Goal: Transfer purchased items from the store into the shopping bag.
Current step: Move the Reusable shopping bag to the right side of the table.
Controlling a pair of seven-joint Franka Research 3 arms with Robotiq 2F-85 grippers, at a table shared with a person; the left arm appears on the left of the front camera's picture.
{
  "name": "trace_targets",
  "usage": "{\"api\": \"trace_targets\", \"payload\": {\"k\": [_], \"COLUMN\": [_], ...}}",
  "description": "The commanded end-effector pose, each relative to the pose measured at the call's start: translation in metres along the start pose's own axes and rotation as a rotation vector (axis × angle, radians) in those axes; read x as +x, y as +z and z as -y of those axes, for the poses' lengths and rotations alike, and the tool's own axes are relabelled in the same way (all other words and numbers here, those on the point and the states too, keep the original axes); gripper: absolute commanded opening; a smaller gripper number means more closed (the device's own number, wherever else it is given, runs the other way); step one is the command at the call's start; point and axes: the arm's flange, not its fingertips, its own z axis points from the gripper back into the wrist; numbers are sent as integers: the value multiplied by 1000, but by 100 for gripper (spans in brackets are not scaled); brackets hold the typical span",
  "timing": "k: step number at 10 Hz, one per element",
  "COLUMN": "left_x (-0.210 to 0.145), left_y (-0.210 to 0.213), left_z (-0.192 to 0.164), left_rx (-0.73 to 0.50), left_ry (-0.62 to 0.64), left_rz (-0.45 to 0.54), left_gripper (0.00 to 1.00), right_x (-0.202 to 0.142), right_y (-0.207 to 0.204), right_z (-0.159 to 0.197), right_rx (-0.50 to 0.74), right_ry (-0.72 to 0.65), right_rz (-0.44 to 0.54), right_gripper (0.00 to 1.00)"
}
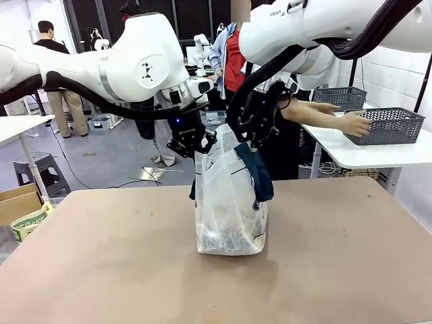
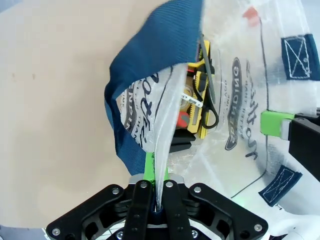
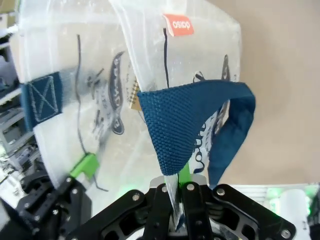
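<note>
Front view first: the purchased items (image 1: 226, 239) are just a dark jumble at the bottom of the shopping bag (image 1: 229, 196). They're blurred by the cloudy plastic, so I can't tell one from another. Left wrist view looks down the mouth and gives a bit more: several separate items, among them yellow cutters and black-handled scissors. Both arms are cut off by the frame edges. The person is mostly hidden behind the right arm, with one hand (image 1: 354, 123) on the left end of the store (image 1: 395, 125), the grey mesh basket on a white table (image 1: 351, 154) at centre right.

Writing: a small orange-red tag (image 3: 178, 24) at the top of the right wrist view reads "daiso" upside down. From the navy oval logo I only get "NDING".

The bag is translucent white with navy strap handles (image 3: 185, 120), standing upright mid-frame on the brown table (image 1: 101, 263). The left gripper (image 2: 156, 175) is pinched tight on the bag's rim, and the right gripper (image 3: 177, 185) is pinched on the opposite rim.
</note>
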Motion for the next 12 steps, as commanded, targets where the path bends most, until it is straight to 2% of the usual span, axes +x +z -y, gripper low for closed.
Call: {"api": "trace_targets", "payload": {"k": [1, 9, 10, 12], "left_x": [7, 6, 10, 10], "left_y": [-4, -3, -7, -7], "left_z": [6, 13, 14, 14], "left_rx": [-34, -102, -41, -41], "left_ry": [16, -5, -9, -9], "left_rz": [7, 60, 33, 33], "left_gripper": [0, 0, 0, 0], "right_x": [10, 32, 29, 27], "right_y": [5, -11, -7, -15], "right_z": [-11, -40, -33, -32], "right_rx": [-6, -38, -14, -27], "right_ry": [26, 62, 67, 62], "right_rz": [20, -10, -3, -6], "right_gripper": [0, 0, 0, 0]}}
